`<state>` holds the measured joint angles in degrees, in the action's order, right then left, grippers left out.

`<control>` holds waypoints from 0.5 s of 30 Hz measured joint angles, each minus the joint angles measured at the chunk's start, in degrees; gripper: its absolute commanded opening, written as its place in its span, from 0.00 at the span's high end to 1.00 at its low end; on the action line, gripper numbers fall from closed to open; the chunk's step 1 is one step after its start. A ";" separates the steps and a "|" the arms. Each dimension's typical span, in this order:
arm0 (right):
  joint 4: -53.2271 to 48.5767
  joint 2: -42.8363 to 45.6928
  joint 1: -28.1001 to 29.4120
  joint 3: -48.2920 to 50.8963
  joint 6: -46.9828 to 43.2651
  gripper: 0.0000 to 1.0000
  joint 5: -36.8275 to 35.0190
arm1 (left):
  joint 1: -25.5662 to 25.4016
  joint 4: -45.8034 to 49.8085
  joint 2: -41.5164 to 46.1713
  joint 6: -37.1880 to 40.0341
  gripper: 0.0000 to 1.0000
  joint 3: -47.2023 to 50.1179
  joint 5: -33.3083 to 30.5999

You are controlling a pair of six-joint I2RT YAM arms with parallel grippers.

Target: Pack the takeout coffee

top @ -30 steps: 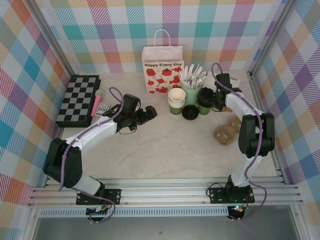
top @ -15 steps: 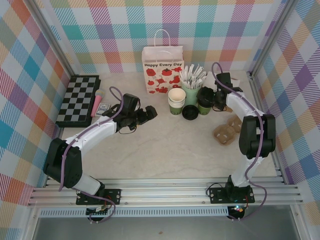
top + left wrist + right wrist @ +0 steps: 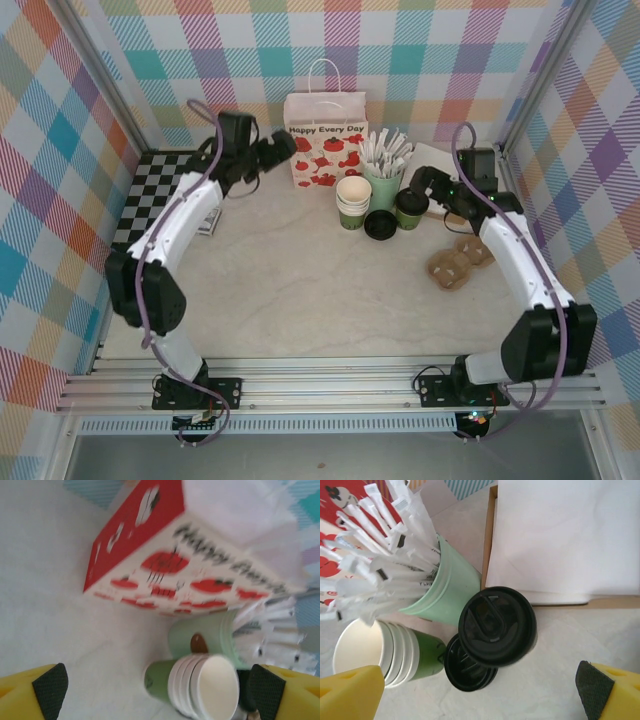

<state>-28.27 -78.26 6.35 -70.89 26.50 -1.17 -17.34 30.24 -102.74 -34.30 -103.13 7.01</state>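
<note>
Pastel plaid walls box in a pale tabletop [image 3: 300, 300]. At its far side stands the white paper bag [image 3: 325, 140] printed with red tomatoes, and I place everything else by it. My takeout coffee [image 3: 497, 626], the dark-green cup under a black lid, stands upright on the table to the right of the bag and a little nearer my bases, so it is not yet packed. Between it and the bag stand a mint cup of wrapped sticks [image 3: 445, 580] and a stack of green cups [image 3: 380, 652]. A loose black lid [image 3: 470, 672] lies just beside the coffee on its bag side.

My right gripper [image 3: 420, 182] hangs over the coffee from the side away from the bag, fingers spread wide and empty, with the lid just ahead of them. My left gripper [image 3: 283, 144] is at the bag's left edge near its top, also spread wide and holding nothing, facing the printed front.

I judge this to be the approach to the pick. Next my right jaws need to drop around the cup body below the lid rim, clear of the loose lid and the mint cup. They should close gently, since paper may buckle, then lift higher than the bag's mouth. My left seems placed to steady the bag, whose handles may crowd the opening.
</note>
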 measured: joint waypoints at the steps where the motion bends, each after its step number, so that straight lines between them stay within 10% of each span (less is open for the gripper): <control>1: -0.44 1.38 0.00 0.87 0.00 0.00 -0.13 | 0.28 0.94 -2.47 0.61 0.08 -4.24 -0.24; 10: -6.19 10.43 0.00 6.67 0.00 0.00 -1.07 | 1.16 14.45 -28.30 5.16 0.29 -45.05 -4.11; 15: -8.11 13.40 0.00 6.73 0.02 0.00 -2.32 | 1.16 17.00 -35.56 8.59 0.45 -52.39 -5.05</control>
<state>-36.38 -64.86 6.35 -64.16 26.52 -3.49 -16.19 47.24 -138.30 -25.71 -155.52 1.96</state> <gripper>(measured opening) 0.999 0.602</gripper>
